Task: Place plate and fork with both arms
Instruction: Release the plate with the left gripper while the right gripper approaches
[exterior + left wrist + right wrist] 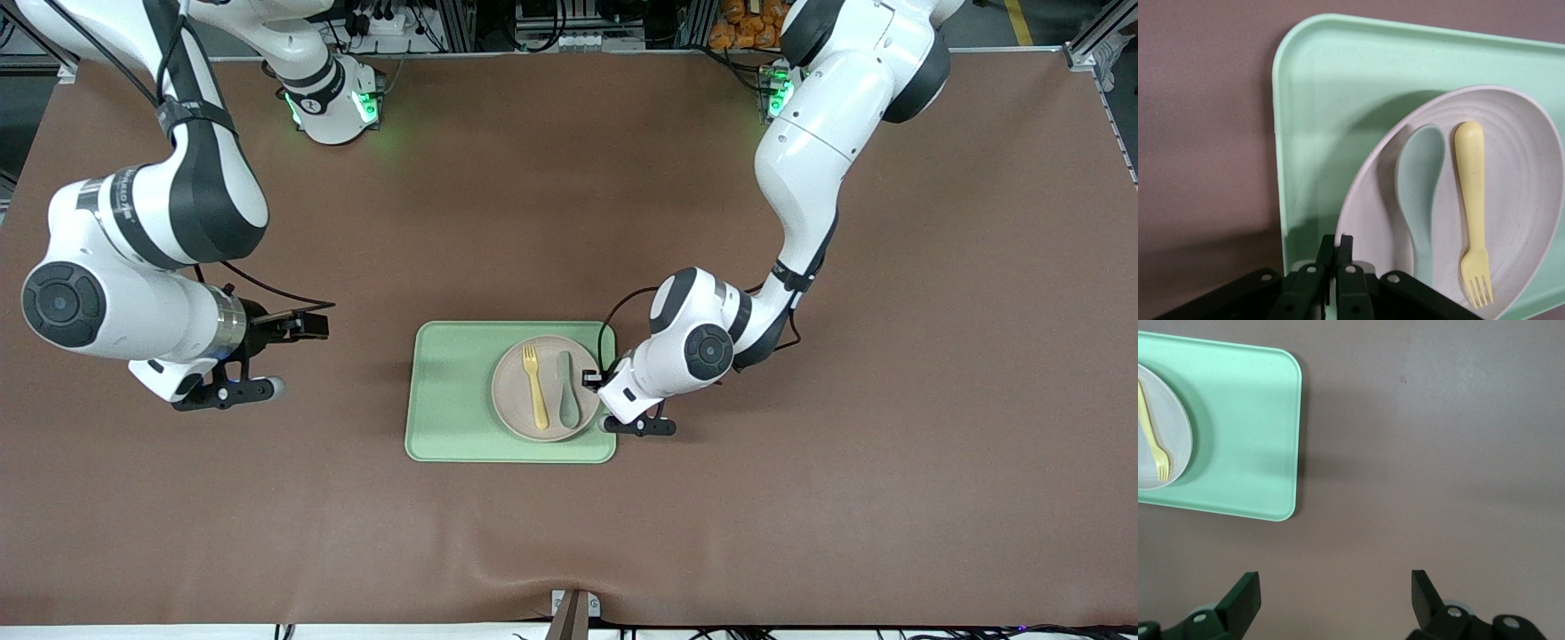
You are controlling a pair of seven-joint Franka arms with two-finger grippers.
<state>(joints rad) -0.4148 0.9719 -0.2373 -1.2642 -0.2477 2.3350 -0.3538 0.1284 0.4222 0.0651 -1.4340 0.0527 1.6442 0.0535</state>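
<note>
The pale round plate (511, 396) (1528, 167) lies on the light-green tray (453, 391) (1331, 87), at the tray's end toward the left arm. On the plate the yellow fork (535, 387) (1471, 193) rests beside a grey-green spoon (569, 391) (1421, 187). My left gripper (591, 378) (1338, 241) is shut on the plate's rim at the edge toward the left arm. My right gripper (311, 324) (1335, 587) hangs open over bare table toward the right arm's end, a short way from the tray (1251, 433); the plate (1168, 413) and fork (1155, 443) show at that view's edge.
The brown table mat (800, 498) spreads wide around the tray. The right arm's elbow (62, 302) hangs low over its end of the table. A small bracket (573, 609) sits at the table's edge nearest the front camera.
</note>
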